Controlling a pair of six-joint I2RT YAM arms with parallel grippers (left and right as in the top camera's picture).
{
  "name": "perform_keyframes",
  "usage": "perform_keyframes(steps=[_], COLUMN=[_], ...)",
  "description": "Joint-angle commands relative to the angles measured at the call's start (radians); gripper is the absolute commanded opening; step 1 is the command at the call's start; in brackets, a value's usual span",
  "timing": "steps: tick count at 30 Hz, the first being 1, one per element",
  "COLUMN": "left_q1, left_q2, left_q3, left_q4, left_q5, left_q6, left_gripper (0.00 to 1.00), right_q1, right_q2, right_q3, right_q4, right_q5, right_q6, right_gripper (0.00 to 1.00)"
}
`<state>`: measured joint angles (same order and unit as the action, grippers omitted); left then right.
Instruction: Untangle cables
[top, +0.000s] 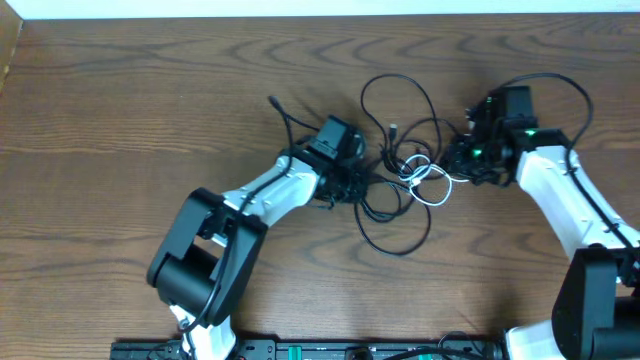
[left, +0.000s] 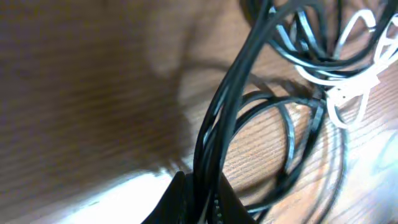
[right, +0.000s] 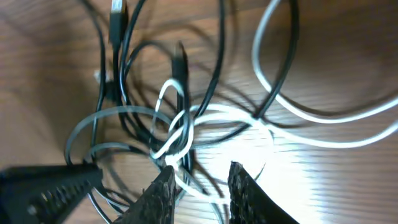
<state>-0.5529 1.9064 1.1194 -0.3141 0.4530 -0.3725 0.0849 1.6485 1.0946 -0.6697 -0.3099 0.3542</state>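
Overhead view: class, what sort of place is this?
Probably a robotics lab bench: a left arm and a right arm, white and black, work over a tangle of thin cables on a wood-grain table.

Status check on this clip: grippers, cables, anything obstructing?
Left gripper, jaws shut on black cables. Right gripper, jaws apart over white cable. All tangled together; nothing else in the way.

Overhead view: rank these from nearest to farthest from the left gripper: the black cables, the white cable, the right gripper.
1. black cables: clamped in the shut left gripper, at its tip.
2. white cable: to its right, in the middle of the tangle.
3. right gripper: farthest, at the tangle's right edge.
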Motion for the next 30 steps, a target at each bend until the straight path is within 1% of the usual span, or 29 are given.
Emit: perform_keyframes(steps=[1,3,6,9,12,15,16,24,30], left_q1=[-0.003,-0.005,-0.005,-0.005,-0.005,-0.005,-0.005,-0.005,-0.005], left_q2=[-0.039,-0.039,-0.039,-0.039,-0.039,-0.039,-0.039,-0.039,-0.039], left_q3=[-0.003,-0.003,-0.003,-0.003,-0.003,-0.003,-0.003,-0.003,-0.003], left_q4=[-0.021,-0.047,-0.085,-0.128,-0.152,-0.157,-0.156,-0.156,-0.164], left_q5=[-0.019,-0.02,-0.03,-0.094,-0.107,-0.107,-0.107,-0.107,-0.107], left_q6=[0.012,0.013,0.017,0.016,0.016,0.016,0.016,0.016,0.016], left_gripper=[0.07,0.07,0.07,0.08,0.07,0.08,0.07,0.07,0.07], right_q1=[0.054,0.076,0.103,0.115,0.12,0.134,0.148,0.221,0.23], right_q2=[0.032,0.04,0.042,0.042,0.042,0.043,0.045,0.099,0.168], right_q3=[-0.003,-0.003,-0.003,-0.003,-0.003,-0.004,-0.004,-0.004,-0.004], right_q4=[0.032,0.054,0.069,0.093,0.126,0.171,0.193,0.203,0.229], right_q5=[0.006,0.029,0.146,0.198,0.169,0.087,0.037,0.031,0.138], right_q6=[-0.013,-0.019,-0.018,0.0,0.001,-0.004,-0.034,-0.082,-0.082], right_gripper=[0.25,0.25,0.23,0.23,0.17,0.15,0.15,0.19,0.25])
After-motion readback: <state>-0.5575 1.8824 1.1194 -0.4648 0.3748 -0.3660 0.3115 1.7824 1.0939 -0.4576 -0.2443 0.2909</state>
